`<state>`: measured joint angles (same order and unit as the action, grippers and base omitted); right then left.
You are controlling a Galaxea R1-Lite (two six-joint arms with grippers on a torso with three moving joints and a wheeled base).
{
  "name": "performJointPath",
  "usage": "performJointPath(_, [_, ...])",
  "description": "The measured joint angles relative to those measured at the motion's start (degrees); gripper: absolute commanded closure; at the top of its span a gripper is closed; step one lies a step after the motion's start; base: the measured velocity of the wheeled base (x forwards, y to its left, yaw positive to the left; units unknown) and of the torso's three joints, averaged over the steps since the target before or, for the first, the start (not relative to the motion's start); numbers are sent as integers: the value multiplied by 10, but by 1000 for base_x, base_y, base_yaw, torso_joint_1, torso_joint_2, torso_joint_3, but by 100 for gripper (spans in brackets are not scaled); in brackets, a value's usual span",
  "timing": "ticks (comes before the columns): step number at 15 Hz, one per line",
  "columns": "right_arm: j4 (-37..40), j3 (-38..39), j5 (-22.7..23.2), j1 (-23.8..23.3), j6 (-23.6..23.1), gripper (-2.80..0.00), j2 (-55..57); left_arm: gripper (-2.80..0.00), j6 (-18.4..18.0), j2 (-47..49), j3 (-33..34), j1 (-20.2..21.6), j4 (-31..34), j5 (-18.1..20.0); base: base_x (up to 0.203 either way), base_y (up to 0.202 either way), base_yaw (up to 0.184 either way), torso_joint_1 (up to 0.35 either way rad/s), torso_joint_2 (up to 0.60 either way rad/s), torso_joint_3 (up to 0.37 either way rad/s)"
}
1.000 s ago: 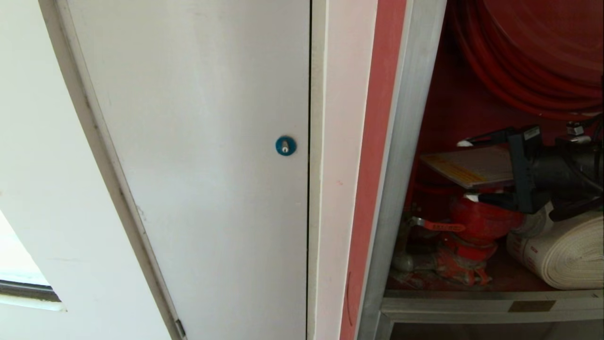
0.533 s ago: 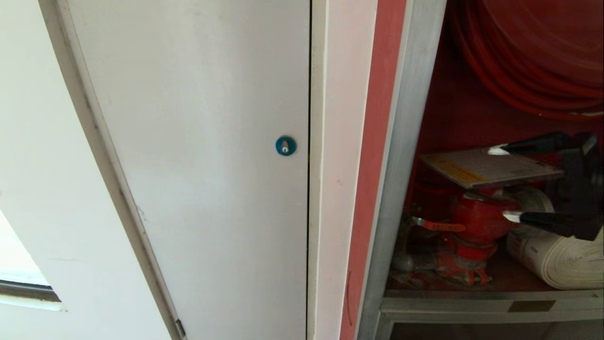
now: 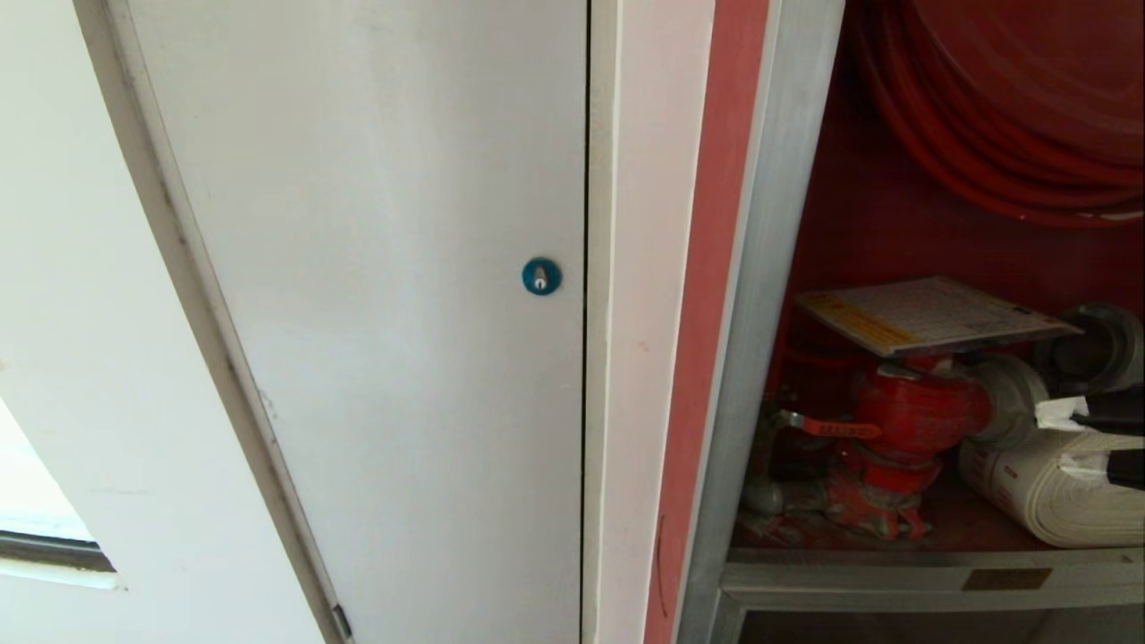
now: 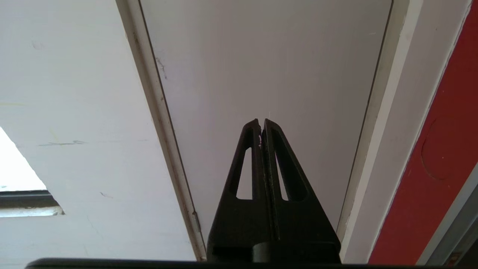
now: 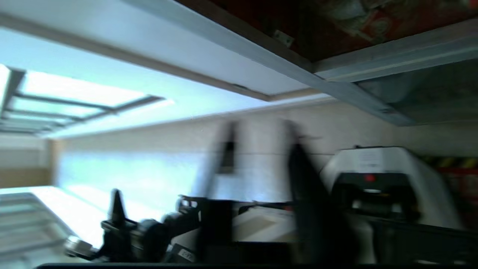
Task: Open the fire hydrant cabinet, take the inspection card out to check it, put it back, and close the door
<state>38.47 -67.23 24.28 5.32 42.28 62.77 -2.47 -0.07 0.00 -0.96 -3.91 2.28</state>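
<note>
Resting flat — inspection card [image 3: 935,313] on valve [image 3: 912,411].

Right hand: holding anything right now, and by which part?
Nothing. The right hand is at the cabinet's right edge, fingers apart and empty; the inspection card lies free on the red valve.

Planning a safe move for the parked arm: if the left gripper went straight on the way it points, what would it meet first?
Most likely the grey-white panel door: the left gripper, shut, points straight at it, with nothing between them. The gap is unclear.

Right tool [image 3: 1087,440] withdrew from inspection card [image 3: 935,313]; narrowed.
</note>
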Motion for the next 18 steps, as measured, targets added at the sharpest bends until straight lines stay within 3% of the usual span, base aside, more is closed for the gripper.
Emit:
performJointPath(6, [38, -100, -3, 8, -161, 0, 124, 0, 0, 0, 0, 0, 0, 0, 0, 0, 0, 0, 0, 0])
performJointPath(13, [67, -174, -30, 12, -215, 0, 221, 0, 0, 0, 0, 0, 0, 0, 0, 0, 0, 0, 0, 0])
performJointPath(18, [67, -194, -46, 12, -226, 0, 251, 0, 0, 0, 0, 0, 0, 0, 0, 0, 0, 0, 0, 0])
